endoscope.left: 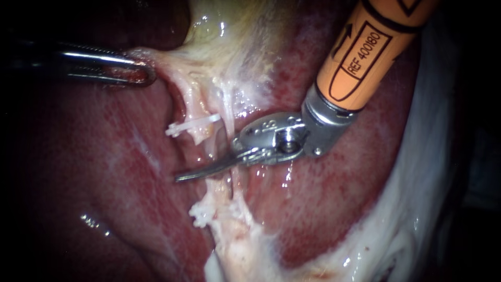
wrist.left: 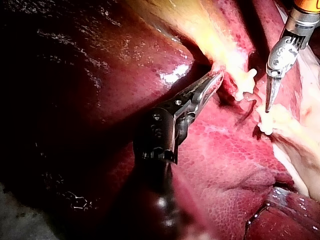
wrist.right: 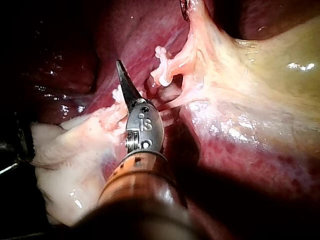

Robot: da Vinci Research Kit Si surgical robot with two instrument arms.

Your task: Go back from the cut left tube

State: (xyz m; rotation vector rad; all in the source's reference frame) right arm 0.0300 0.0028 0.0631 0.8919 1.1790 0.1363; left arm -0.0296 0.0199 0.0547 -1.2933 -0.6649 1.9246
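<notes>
Right instrument (endoscope.left: 181,177): two thin grey metal blades, pressed together into one narrow point, holding nothing. Lying across the gap in the cut left tube (endoscope.left: 197,137), just left of the frame's centre, between its two stumps. Touching them or not: impossible to tell. Behind the blades a shiny steel hinge, then an orange sleeve with black print, coming in from the upper right.

Upper stump closed by a white clip (endoscope.left: 191,126). Lower stump, frayed and pale, carrying a second white clip (endoscope.left: 200,214) below the blades.

Left instrument (endoscope.left: 146,74), in the upper left of the frame: slim slotted steel jaws clamped on pale stringy tissue at the edge of the gallbladder (endoscope.left: 224,31), yellowish and wet. All around, the liver (endoscope.left: 104,172), dark red, smooth and glossy.
</notes>
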